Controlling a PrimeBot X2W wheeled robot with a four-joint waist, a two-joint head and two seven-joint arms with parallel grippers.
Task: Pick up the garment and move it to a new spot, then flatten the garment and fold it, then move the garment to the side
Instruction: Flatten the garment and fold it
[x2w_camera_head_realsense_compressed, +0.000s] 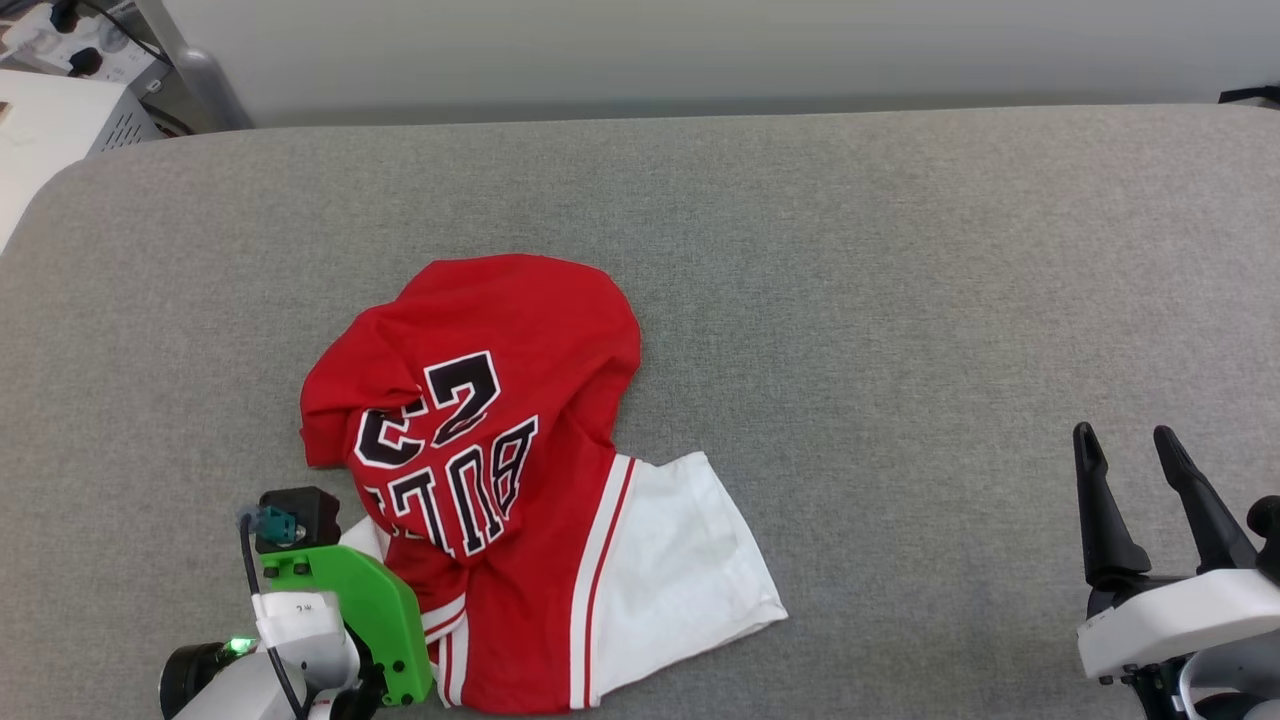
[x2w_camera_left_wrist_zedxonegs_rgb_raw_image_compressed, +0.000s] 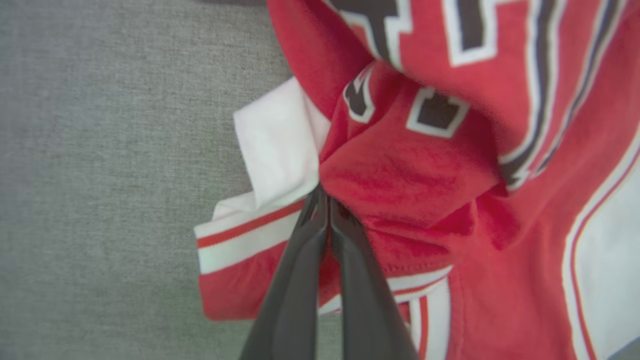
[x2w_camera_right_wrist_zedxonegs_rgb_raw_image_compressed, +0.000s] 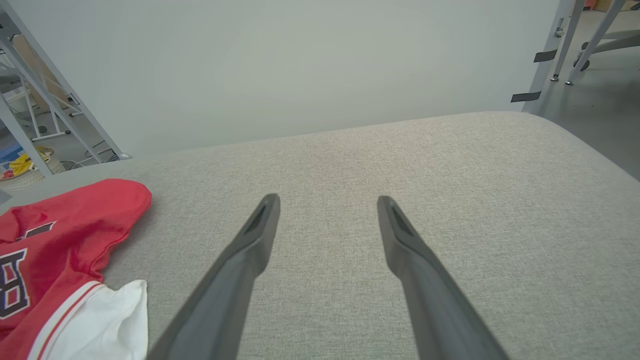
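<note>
The garment (x2w_camera_head_realsense_compressed: 520, 320), a red jersey with white sleeves and black "BULLS 23" lettering, lies crumpled on the grey padded surface (x2w_camera_head_realsense_compressed: 900, 250), left of centre. In the left wrist view my left gripper (x2w_camera_left_wrist_zedxonegs_rgb_raw_image_compressed: 324, 192) is shut, its tips pinching a bunched fold of the garment (x2w_camera_left_wrist_zedxonegs_rgb_raw_image_compressed: 425, 170) where a white sleeve meets the red cloth. In the head view the left arm's green wrist mount (x2w_camera_head_realsense_compressed: 350, 610) sits at the garment's near left corner. My right gripper (x2w_camera_head_realsense_compressed: 1125, 440) stands open and empty at the lower right, well clear of the garment (x2w_camera_right_wrist_zedxonegs_rgb_raw_image_compressed: 65, 220). It hovers over bare fabric in its own view (x2w_camera_right_wrist_zedxonegs_rgb_raw_image_compressed: 327, 201).
A pale wall runs behind the surface's far edge. White equipment with cables (x2w_camera_head_realsense_compressed: 60, 110) stands off the far left corner. Metal frame legs (x2w_camera_right_wrist_zedxonegs_rgb_raw_image_compressed: 545, 55) stand past the right end. Wide bare surface stretches between the garment and the right gripper.
</note>
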